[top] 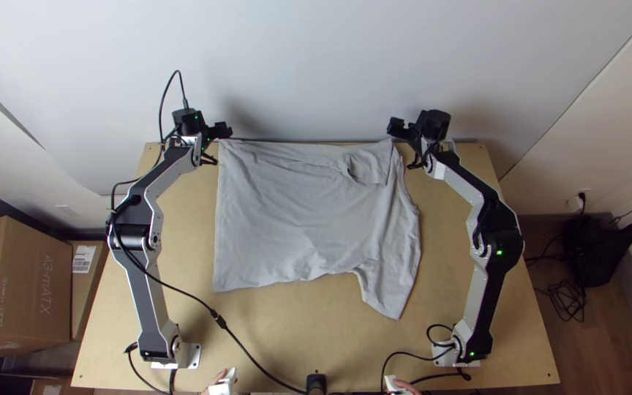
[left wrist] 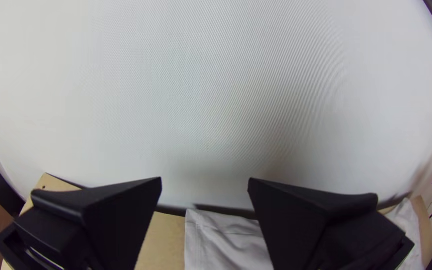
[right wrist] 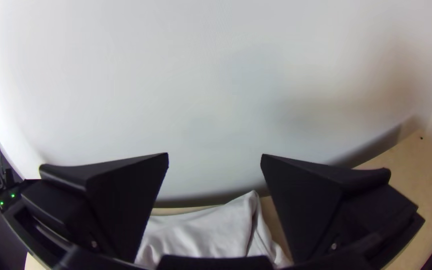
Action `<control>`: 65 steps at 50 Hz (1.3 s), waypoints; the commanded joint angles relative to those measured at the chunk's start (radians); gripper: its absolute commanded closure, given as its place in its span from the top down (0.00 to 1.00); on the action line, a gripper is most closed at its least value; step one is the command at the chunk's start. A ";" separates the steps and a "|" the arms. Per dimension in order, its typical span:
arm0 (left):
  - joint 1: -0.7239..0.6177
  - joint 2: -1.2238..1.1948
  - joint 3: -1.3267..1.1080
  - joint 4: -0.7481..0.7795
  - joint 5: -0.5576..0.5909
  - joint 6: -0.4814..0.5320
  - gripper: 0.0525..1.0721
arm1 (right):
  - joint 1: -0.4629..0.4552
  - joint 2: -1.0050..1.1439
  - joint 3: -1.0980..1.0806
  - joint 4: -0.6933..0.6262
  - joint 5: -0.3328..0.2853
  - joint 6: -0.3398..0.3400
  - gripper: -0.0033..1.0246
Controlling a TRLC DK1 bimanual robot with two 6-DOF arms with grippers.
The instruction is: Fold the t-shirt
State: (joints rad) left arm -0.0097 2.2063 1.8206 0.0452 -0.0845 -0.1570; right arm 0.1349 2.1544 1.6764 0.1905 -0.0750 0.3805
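In the top view, my left gripper (top: 217,145) is at the grey t-shirt's far left corner, and my right gripper (top: 405,147) is beside its far right corner. The t-shirt (top: 294,219) lies spread with small wrinkles, its far edge along the table's far edge; a sleeve (top: 390,289) points to the near side at the right, and a small flap is folded over near the far right corner. In the left wrist view, my left gripper (left wrist: 205,180) stands open over a shirt corner (left wrist: 226,242). My right gripper (right wrist: 215,156) is open above another corner (right wrist: 201,232) in the right wrist view.
The wooden table (top: 294,329) shows bare wood around the shirt's near and side edges. A pale wall (top: 301,58) rises right behind the far edge. A black cable (top: 184,294) runs from the left arm across the near left part. Cardboard boxes (top: 23,285) stand off to the left.
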 commanded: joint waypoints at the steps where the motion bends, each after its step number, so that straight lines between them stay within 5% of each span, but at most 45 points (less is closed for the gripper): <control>1: -0.003 0.000 0.059 -0.045 -0.011 -0.061 0.95 | -0.021 -0.045 -0.006 0.001 0.014 -0.014 0.96; 14: 0.002 -0.192 0.048 -0.246 0.006 -0.099 0.95 | -0.075 -0.350 -0.205 -0.045 0.020 0.041 0.96; 22: -0.007 -0.393 -0.080 -0.300 0.038 -0.099 0.95 | -0.112 -0.533 -0.251 -0.327 0.004 0.043 0.96; 31: -0.016 -0.620 -0.234 -0.363 0.042 -0.098 0.95 | -0.208 -0.711 -0.317 -0.638 -0.167 0.167 0.96; 42: -0.019 -0.890 -0.411 -0.424 0.042 -0.095 0.95 | -0.276 -1.002 -0.601 -0.655 -0.180 0.161 0.96; 51: -0.024 -1.037 -0.494 -0.472 0.043 -0.093 0.95 | -0.311 -1.071 -0.701 -0.861 -0.235 0.159 0.93; 59: -0.022 -1.100 -0.512 -0.508 0.043 -0.087 0.95 | -0.314 -1.071 -0.758 -0.982 -0.269 0.146 0.77; 65: -0.021 -1.116 -0.515 -0.525 0.043 -0.079 0.95 | -0.311 -1.064 -0.808 -0.993 -0.270 0.124 0.49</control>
State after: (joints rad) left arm -0.0273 1.1099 1.3285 -0.4664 -0.0448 -0.2352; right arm -0.1734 1.0901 0.9138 -0.7914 -0.3340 0.5224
